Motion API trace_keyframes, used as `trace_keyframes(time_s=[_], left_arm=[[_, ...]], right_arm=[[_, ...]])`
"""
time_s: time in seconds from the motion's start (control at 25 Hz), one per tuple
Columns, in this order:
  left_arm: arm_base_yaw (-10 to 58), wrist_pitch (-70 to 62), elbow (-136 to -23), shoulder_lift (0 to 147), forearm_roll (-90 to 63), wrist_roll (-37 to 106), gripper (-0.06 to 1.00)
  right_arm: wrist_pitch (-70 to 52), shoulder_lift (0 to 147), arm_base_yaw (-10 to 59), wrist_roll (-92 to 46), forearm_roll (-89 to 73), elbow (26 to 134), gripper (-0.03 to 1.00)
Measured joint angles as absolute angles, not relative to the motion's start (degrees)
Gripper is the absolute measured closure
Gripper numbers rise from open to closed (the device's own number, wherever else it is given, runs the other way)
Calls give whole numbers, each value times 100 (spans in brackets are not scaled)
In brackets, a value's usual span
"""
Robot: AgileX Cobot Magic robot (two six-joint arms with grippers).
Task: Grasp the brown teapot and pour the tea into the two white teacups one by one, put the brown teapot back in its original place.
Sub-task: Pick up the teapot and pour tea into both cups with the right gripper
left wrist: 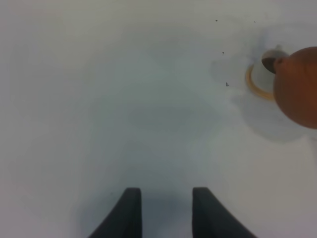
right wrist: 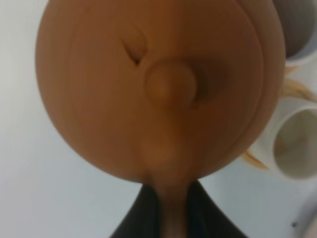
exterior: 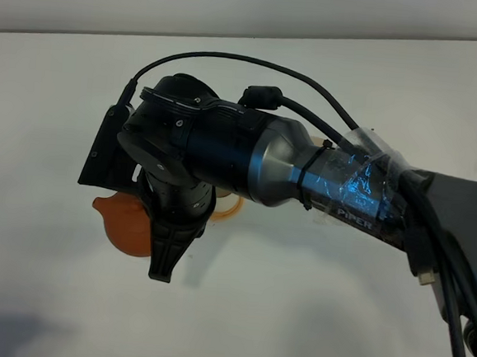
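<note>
Right gripper [right wrist: 171, 192]: pinched on the loop handle [right wrist: 166, 223] of the teapot [right wrist: 158, 99], bearing the pot's whole weight.
Left gripper [left wrist: 162, 210]: spread and holding nothing, low over bare table [left wrist: 99, 99], well apart from the pot.
Teapot: lifted clear of the table, just beside the cups [right wrist: 297, 146]. The lid [right wrist: 171, 89] is seated.
Cups: side by side on orange coasters [right wrist: 296, 90]. The left wrist view shows a dark patch in one, likely tea. How full the other is cannot be told.
Step in hand: probably pouring, with one cup served or being served.
Doing it well: bring the spout over the middle of the cup mouth before tipping. Roll the wrist slowly and level off early.
Grip: the handle is thin and the pot is heavy on one side, so keep the squeeze firm or the pot may swing.
Watch for: dribble onto a coaster, the lid slipping at a steep tilt, or the pot's belly knocking a cup.
</note>
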State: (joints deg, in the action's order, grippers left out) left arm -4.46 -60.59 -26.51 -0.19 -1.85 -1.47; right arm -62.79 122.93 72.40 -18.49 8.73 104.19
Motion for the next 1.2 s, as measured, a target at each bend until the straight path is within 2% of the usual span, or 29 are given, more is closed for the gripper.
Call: trace_keyframes(time_s=[0.2,0.44,0.84,1.2], left_arm=[[-446,-6059,-2651,-19,-185,-147,65],[-446,-6059,-2651,-19,-185,-147,65],[-446,-6059,-2651,-19,-185,-147,65],[-446,-6059,-2651,-19,-185,-147,65]], right_arm=[[-6612,12066,7139,-1936,1113,10419,84],[-6964,11930,6663,-2165,1090,10419,84],[-6997,11902,6190,-2390,1023,10383,84],[-6315,11281,6060,-2394,1341,9116,84]])
